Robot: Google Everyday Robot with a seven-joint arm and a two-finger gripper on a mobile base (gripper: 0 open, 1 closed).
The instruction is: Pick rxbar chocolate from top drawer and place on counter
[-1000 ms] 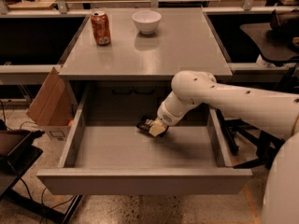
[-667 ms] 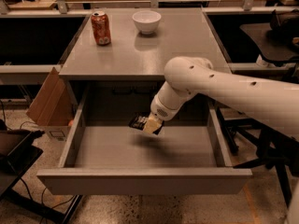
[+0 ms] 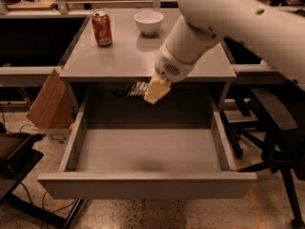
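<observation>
No legible text found. The gripper hangs at the counter's front edge, above the open top drawer, clamped on the rxbar chocolate. The wrapper markings, just left of the jaws, are unreadable. The print on the soda can, up and left of the jaws, is illegible.

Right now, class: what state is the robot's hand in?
Hand: closed on the rxbar chocolate, above the open top drawer, by the front edge of the counter.

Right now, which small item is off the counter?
The black rxbar chocolate, gripped by the hand over the top drawer; can and bowl stand on the counter.
</observation>
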